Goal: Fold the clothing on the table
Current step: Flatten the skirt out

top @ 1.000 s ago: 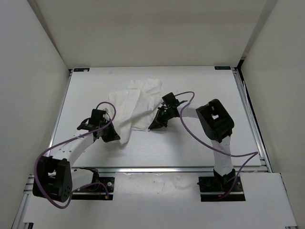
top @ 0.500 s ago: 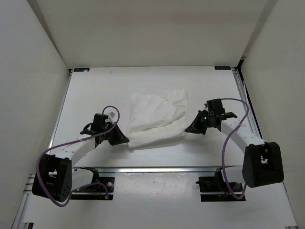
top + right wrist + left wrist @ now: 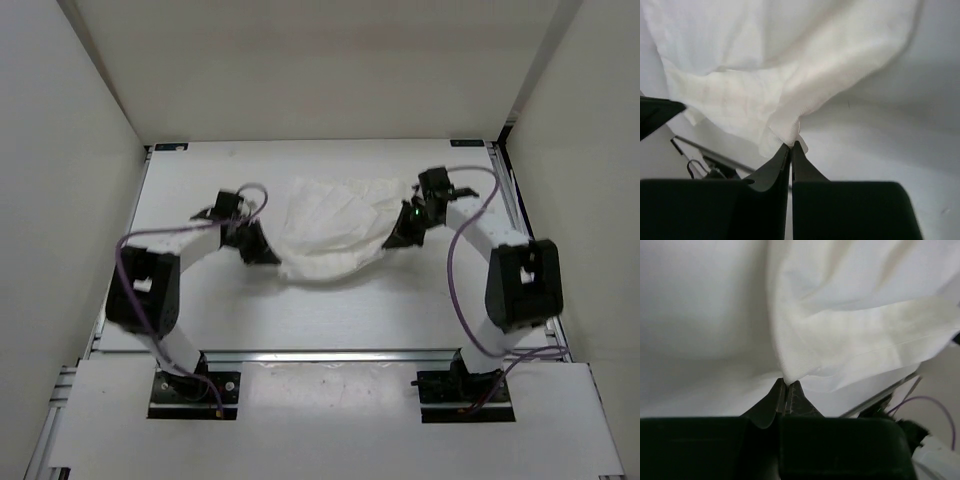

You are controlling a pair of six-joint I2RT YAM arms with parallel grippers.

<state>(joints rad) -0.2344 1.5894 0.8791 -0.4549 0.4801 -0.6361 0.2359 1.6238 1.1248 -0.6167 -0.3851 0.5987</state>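
Where white walls enclose it | table matte white | clothing far-centre

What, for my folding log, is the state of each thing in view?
clothing, rumpled, spread between both grippers, middle sagging.
left gripper, shut on one edge of the clothing.
right gripper, shut on the clothing's opposite edge.

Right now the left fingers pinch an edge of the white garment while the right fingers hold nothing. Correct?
No. The right fingers are also shut on the clothing, pinching a bunched edge, as the right wrist view shows. The left fingers do pinch an edge of it.
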